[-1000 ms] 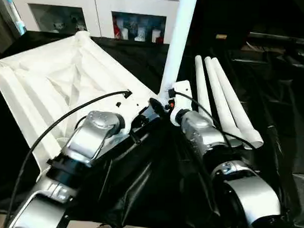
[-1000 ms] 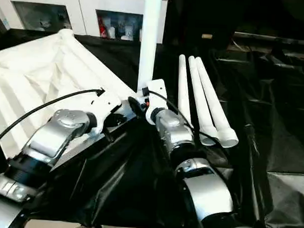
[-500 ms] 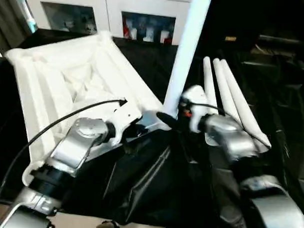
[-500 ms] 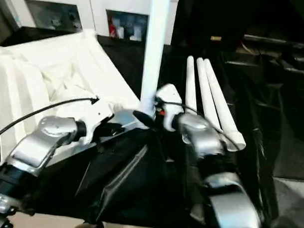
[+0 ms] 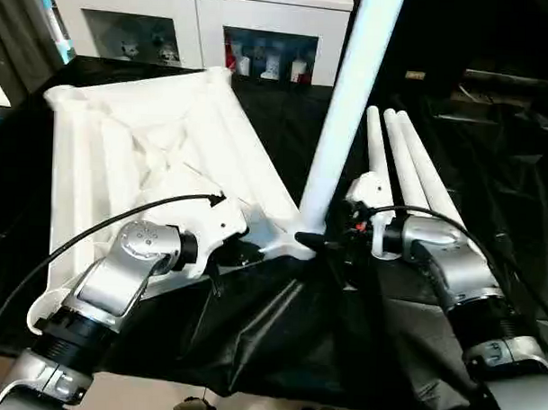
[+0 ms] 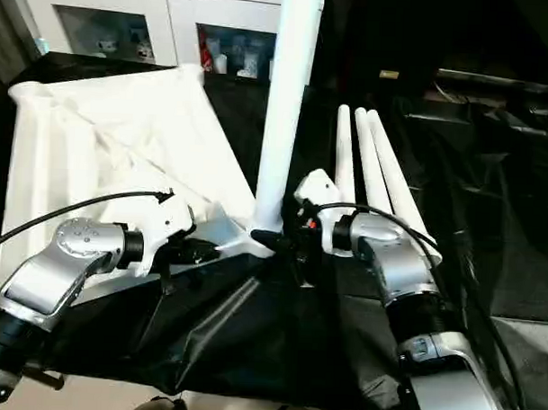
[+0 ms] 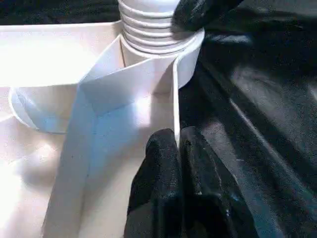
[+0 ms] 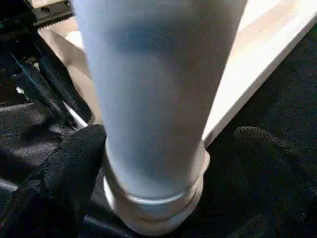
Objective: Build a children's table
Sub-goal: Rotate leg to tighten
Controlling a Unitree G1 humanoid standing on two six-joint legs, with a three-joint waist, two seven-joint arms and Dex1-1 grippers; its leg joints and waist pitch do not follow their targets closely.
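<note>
Right, left gripper (image 7: 177, 148) pinches the upturned table top's (image 5: 123, 155) near rim; right gripper (image 8: 163, 148) spread wide around the leg (image 5: 349, 109) upright in the near corner socket.

Camera layout: head stereo pair, two wrist cameras.
Head views look forward and down over both forearms; both wrist views sit close at the standing leg (image 5: 349, 118) in its corner socket (image 7: 163, 54), from opposite sides.
</note>
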